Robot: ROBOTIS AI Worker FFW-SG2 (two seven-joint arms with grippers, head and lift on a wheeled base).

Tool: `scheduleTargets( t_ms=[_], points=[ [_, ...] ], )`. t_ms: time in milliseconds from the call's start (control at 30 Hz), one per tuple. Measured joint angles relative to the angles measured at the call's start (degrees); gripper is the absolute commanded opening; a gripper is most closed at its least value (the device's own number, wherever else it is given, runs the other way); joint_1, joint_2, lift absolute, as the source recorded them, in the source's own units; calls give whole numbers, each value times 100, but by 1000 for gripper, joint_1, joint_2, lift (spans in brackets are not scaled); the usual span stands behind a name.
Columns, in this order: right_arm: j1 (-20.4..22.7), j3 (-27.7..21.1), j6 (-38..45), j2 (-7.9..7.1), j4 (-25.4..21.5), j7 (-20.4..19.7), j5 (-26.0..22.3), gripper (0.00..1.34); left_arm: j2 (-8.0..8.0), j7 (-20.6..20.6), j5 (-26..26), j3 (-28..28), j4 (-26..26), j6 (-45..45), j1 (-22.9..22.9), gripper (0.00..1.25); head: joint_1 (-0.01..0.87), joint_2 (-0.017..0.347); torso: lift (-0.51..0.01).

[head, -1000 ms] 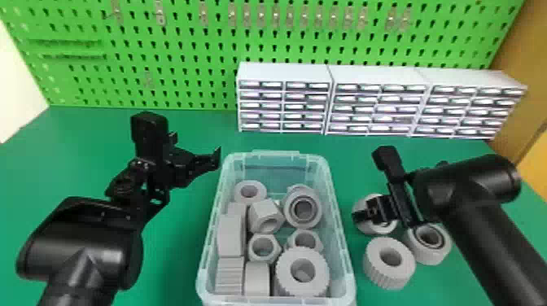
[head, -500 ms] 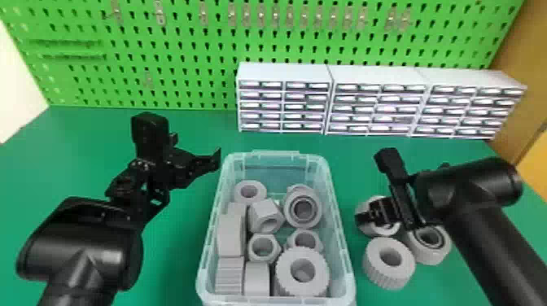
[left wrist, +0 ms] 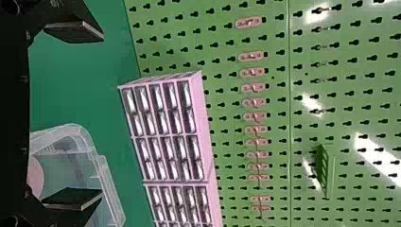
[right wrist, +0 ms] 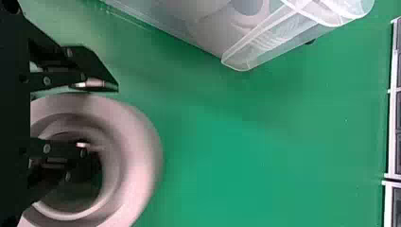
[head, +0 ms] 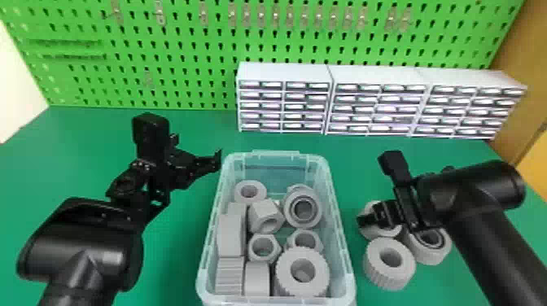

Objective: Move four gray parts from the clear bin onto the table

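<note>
Right of the clear bin [head: 348, 270], my right gripper [head: 371, 219] is low over the table, opening around the wall of a round gray part [head: 378, 232]. In the right wrist view, the right gripper [right wrist: 97, 116] has one finger outside the ring-shaped part [right wrist: 137, 146] and one inside its hole. A ribbed gray part [head: 389, 264] and another gray ring [head: 429, 246] stand close by on the table. Several gray nuts, rings and ribbed parts [head: 303, 270] fill the bin. Left of the bin, my left gripper [head: 201, 160] is parked; in the left wrist view the left gripper [left wrist: 90, 116] is open.
White drawer cabinets [head: 370, 101] stand along the back of the green table [head: 195, 228], before a green pegboard [head: 183, 53]. The bin's raised walls lie between the two arms. A brown panel [head: 525, 89] rises at the right.
The right gripper has shifted slightly to the right and toward the table's front, and the gray part in it has moved along. The left arm and the bin have stayed still.
</note>
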Motion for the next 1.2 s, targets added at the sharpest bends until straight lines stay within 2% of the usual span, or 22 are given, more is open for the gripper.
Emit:
scheduleTargets(
  t_ms=[667, 967, 1200],
  points=[
    [-52, 54, 98, 12, -89, 0, 170, 815, 2, -9, -7, 14, 0, 6, 17, 1123, 686, 26, -50],
    [-108, 145, 300, 24, -542, 0, 567, 815, 2, -9, -15, 3, 0, 20, 15, 1123, 686, 26, -50],
    [-161, 260, 516, -26, -942, 0, 616, 815, 1, -9, -18, 16, 0, 21, 9, 1123, 686, 26, -50]
  ],
)
